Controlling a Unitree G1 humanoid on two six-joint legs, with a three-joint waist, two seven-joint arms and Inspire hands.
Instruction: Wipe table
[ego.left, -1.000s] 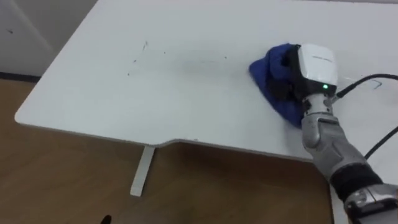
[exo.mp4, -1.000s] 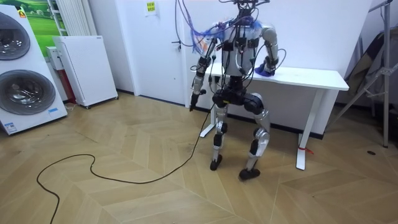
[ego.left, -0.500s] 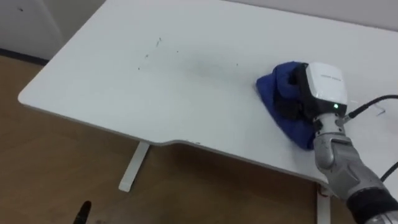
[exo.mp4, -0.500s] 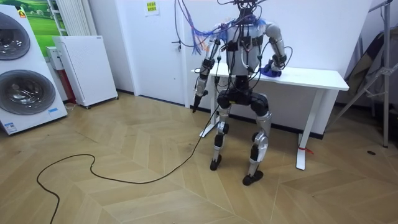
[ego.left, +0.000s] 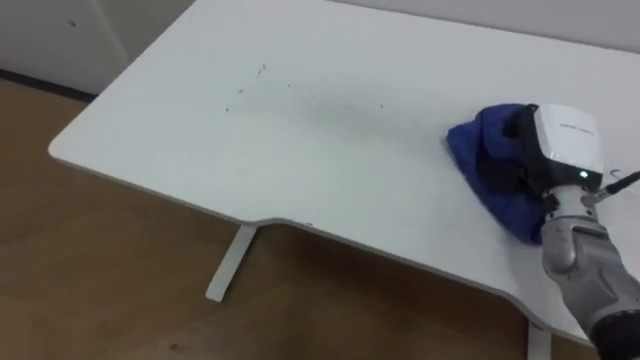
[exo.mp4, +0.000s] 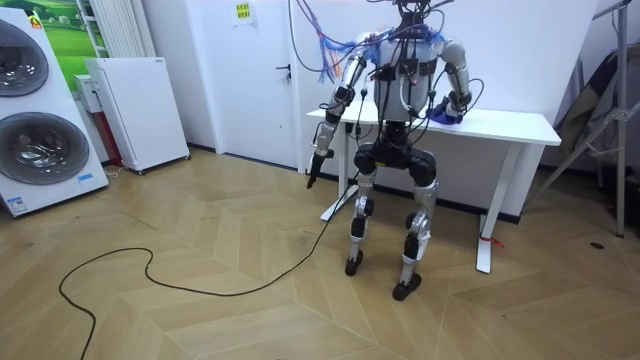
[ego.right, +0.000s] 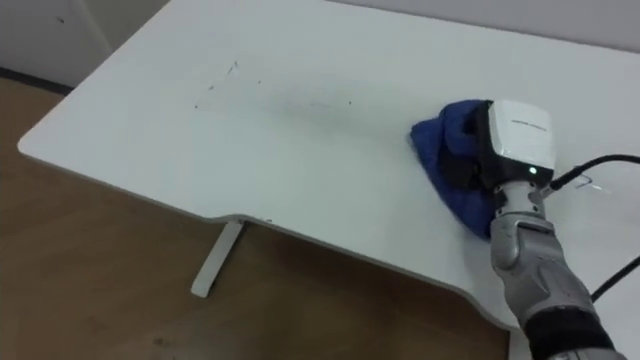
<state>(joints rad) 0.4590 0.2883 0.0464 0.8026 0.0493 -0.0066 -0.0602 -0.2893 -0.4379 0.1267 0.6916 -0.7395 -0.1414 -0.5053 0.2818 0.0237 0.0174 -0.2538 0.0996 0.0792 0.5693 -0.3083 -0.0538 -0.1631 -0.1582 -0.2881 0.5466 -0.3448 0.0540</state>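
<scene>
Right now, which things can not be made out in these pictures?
How the right hand holds the blue cloth: both eye views, the cloth's folds hide it.
Table surface under the cloth: covered by it.
Faint marks: eye views, too small to identify.
Left hand: room view, too small.

Right hand (ego.right: 518, 140): white back plate, green light; grey forearm, black cable; torso wires seemingly blue

A bunched blue cloth (ego.left: 478, 160) is held by the right hand against the right part of the white desk (ego.left: 330, 150). Faint dark specks (ego.left: 262, 70) are seen on its far left part.
</scene>
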